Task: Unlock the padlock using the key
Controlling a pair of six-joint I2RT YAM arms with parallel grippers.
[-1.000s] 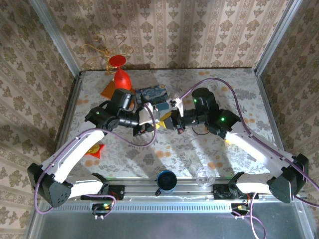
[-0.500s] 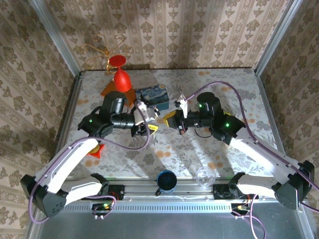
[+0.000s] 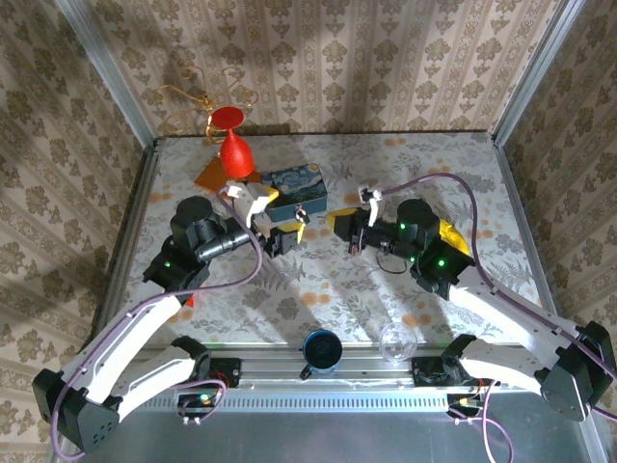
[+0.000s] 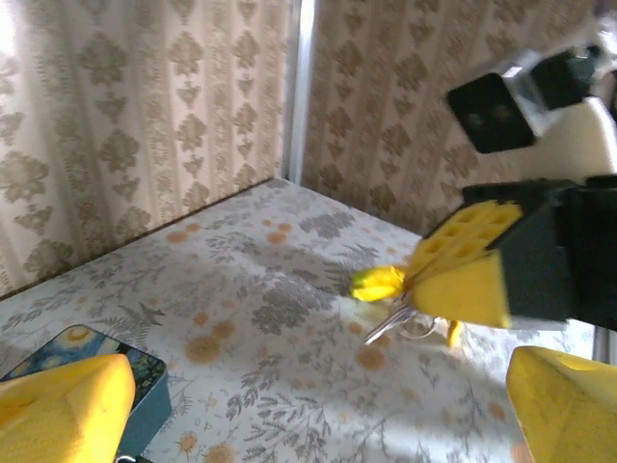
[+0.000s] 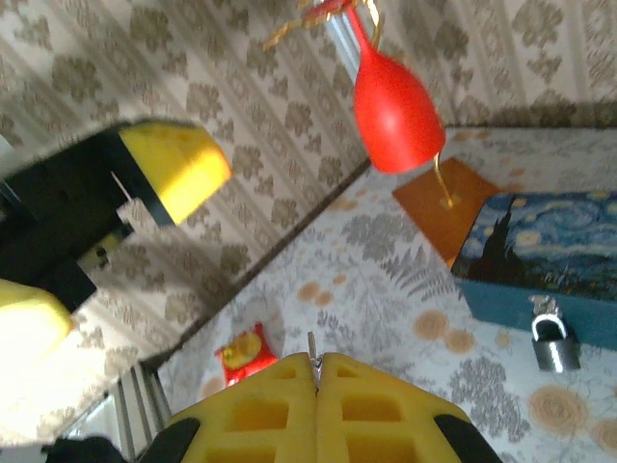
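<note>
The padlock [image 5: 551, 342], small, grey and with its shackle up, hangs from the clasp on the front of the blue painted tin [image 5: 540, 260] [image 3: 297, 190]. My right gripper [image 5: 317, 362] [image 3: 337, 224] is shut on the key [image 5: 312, 345], whose tip pokes out between the yellow fingers. In the left wrist view the key [image 4: 390, 323] pokes out from those fingers [image 4: 463, 270], and a yellow thing lies on the table behind. My left gripper [image 4: 308, 424] [image 3: 287, 237] is open and holds nothing. It faces the right gripper across a gap.
A red goblet-shaped ornament [image 3: 234, 147] on an orange base [image 3: 212, 176] stands behind the tin. A red packet [image 5: 243, 352] lies at the left. A blue cup [image 3: 321, 349] and a clear cup [image 3: 395, 340] sit by the near rail. Metal frame posts and papered walls surround the table.
The two grippers, close together at the table's middle a second ago, have drawn apart. The left arm pulled back to the left, the right arm to the right.
</note>
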